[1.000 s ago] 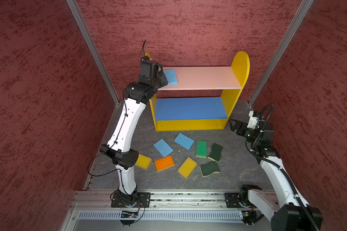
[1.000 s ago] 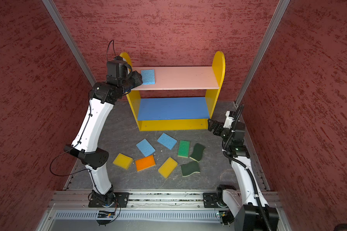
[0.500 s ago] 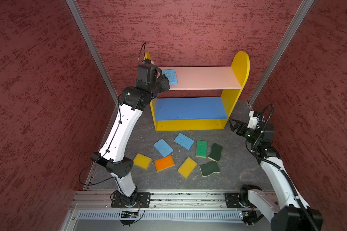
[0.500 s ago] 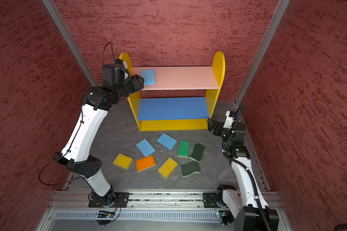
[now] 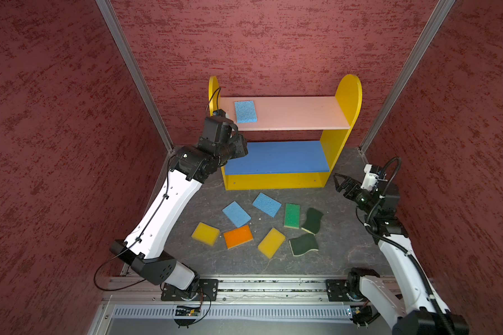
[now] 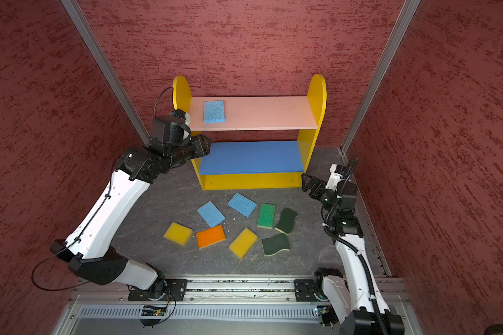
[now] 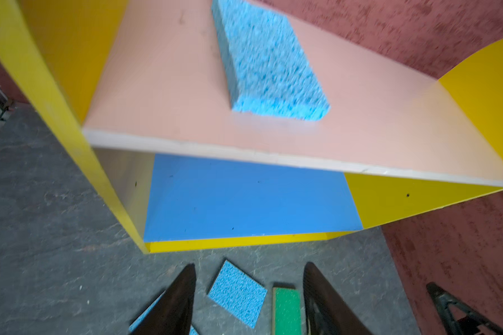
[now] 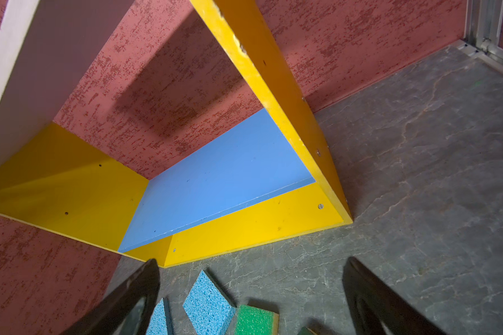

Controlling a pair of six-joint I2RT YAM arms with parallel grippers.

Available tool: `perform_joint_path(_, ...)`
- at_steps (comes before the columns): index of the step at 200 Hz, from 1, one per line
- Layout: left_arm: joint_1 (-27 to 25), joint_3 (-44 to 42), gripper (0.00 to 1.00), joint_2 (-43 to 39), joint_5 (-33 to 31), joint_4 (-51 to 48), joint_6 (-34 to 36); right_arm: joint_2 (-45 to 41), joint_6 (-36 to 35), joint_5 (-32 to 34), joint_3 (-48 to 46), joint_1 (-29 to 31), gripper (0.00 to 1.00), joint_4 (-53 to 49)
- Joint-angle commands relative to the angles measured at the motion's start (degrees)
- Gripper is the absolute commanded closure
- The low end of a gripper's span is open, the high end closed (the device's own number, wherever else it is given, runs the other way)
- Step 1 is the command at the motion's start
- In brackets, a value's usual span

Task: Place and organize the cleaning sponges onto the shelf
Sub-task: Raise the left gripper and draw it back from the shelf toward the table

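Observation:
The shelf [image 5: 296, 114] stands against the back wall. One light blue sponge [image 5: 245, 111] [image 7: 269, 62] lies flat on the left end of its pink upper board. My left gripper [image 5: 242, 146] [image 7: 249, 265] hangs in front of the shelf's left side, below the pink board, open and empty. On the floor lie two light blue sponges [image 5: 236, 214] [image 5: 267, 204], a green one [image 5: 291, 215], two dark green wavy ones [image 5: 312, 220] [image 5: 303, 244], two yellow ones [image 5: 205, 233] [image 5: 271, 242] and an orange one [image 5: 238, 236]. My right gripper [image 5: 339, 182] [image 8: 252, 259] hovers right of the shelf, open and empty.
Red textured walls close in the back and both sides. A metal rail [image 5: 273, 285] with both arm bases runs along the front edge. The blue middle board [image 5: 276, 156] carries nothing. The left arm's white link [image 5: 163, 214] slants over the floor's left side.
My left gripper has let go of the light blue sponge on the pink board, opened wider, and drawn back and down to the shelf's front left. The right arm has moved slightly.

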Motion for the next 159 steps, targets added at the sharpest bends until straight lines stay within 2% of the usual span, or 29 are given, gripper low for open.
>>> perform_joint_path(1,0.0,-7.2,0.4,-3.9,-1.4,1.6,-1.7,-0.5,2.2,-3.1,-0.6,0.3,0.01,1.1)
perform_joint_path(23,0.0,-13.5,0.4,-6.7,-1.6,1.7,-3.4,-0.7,2.1,-3.5,-1.1,0.3,0.01,0.0)
perform_joint_path(44,-0.1,-19.2,0.4,-9.2,-1.6,2.2,-4.9,-3.4,-0.9,-7.8,-3.2,0.4,0.01,2.8)
perform_joint_path(72,0.0,-25.1,0.4,-11.4,-1.1,2.4,-6.4,-7.4,-0.2,-7.1,-5.4,0.5,0.01,4.1)
perform_joint_path(87,0.0,-27.4,0.4,-12.0,-1.1,2.2,-6.9,-6.2,0.6,-10.1,-5.4,0.8,0.01,5.3)
perform_joint_path(127,0.2,-33.1,0.39,-13.9,-1.0,2.0,-8.4,-2.8,7.2,-10.2,-7.3,2.8,0.01,11.1)
perform_joint_path(143,0.9,-35.9,0.39,-14.7,0.1,2.6,-9.1,2.1,8.7,-14.6,-5.4,3.5,0.01,10.4)
perform_joint_path(159,2.1,-38.6,0.39,-15.3,1.7,3.2,-9.8,7.0,8.4,-14.9,-3.1,5.8,0.03,8.5)
